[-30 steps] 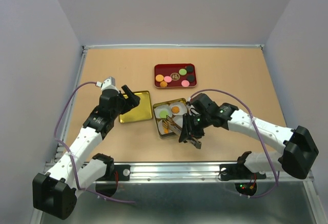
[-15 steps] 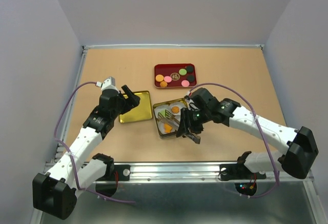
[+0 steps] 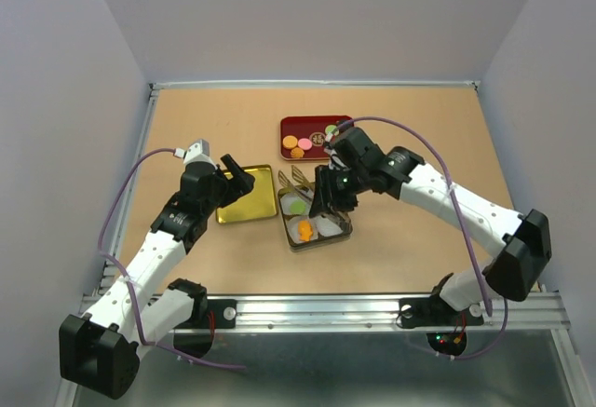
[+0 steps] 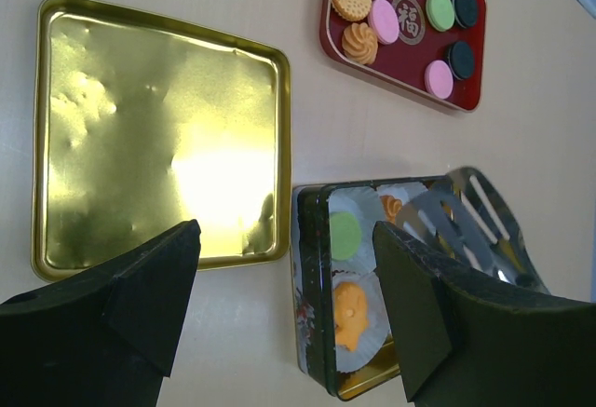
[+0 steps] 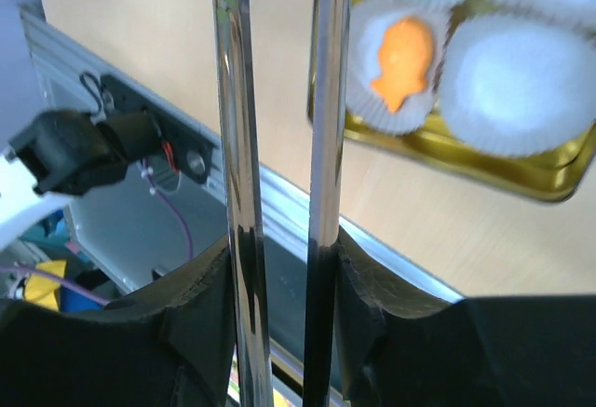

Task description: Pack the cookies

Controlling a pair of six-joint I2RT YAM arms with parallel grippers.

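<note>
Several cookies (image 3: 303, 143) in orange, pink, green and black lie on a red tray (image 3: 285, 124), also in the left wrist view (image 4: 383, 20). An open tin (image 3: 321, 245) holds white paper cups with a green cookie (image 4: 345, 235) and an orange cookie (image 4: 350, 306); the orange one also shows in the right wrist view (image 5: 405, 53). My right gripper (image 3: 331, 197) is shut on metal tongs (image 3: 300, 182), held over the tin's back part; the tongs also show in the right wrist view (image 5: 321, 146), their arms apart and nothing between them. My left gripper (image 3: 233, 176) is open and empty over the gold lid's near edge.
The gold lid (image 3: 247, 195) lies upside down left of the tin, seen large in the left wrist view (image 4: 140, 118). An empty white cup (image 5: 521, 90) sits in the tin's front. The table's metal front rail (image 3: 317, 309) runs along the near edge.
My right arm has carried the tongs from the tin's front right corner back and left, over the tin toward the red tray. The left arm has not moved.
</note>
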